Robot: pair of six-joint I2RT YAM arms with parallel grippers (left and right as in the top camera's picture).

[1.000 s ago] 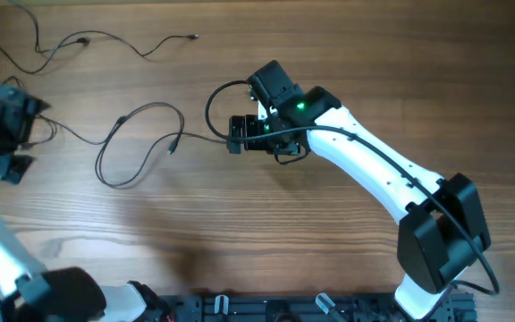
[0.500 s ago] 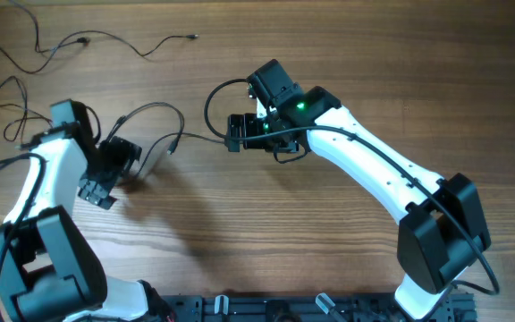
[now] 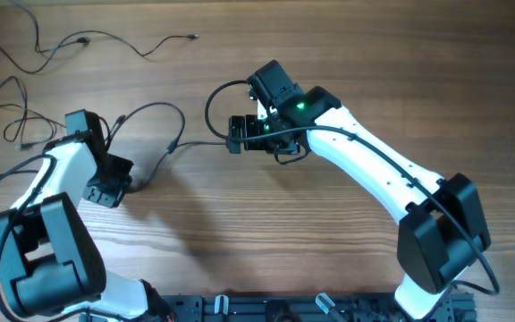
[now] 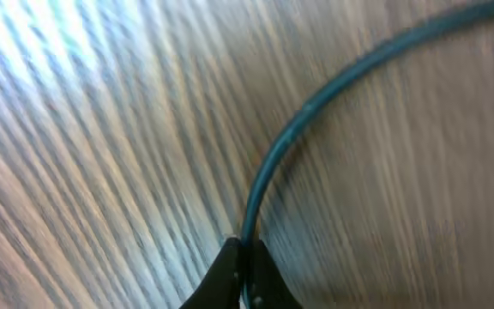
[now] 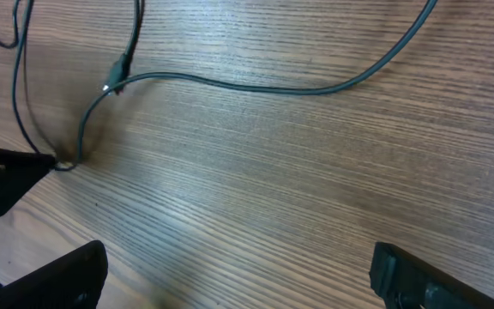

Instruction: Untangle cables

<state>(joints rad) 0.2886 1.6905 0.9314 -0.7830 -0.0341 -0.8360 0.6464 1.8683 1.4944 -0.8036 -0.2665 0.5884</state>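
Thin black cables lie on the wooden table. One cable loops between the two arms, and its small plug lies inside the loop. My left gripper is shut on the lower left part of this loop; the left wrist view shows the cable pinched between the closed tips of the left gripper. My right gripper hovers open at the right end of that strand. In the right wrist view the cable runs across the wood ahead of the right gripper, with nothing between its fingers.
Another thin strand winds along the table's top left. A further strand lies at the left edge beside the left arm. The right arm's own thicker cable arcs above its gripper.
The left arm has swung in from the far left edge to the cable loop, and its gripper has shut on the cable. The right arm has not moved.
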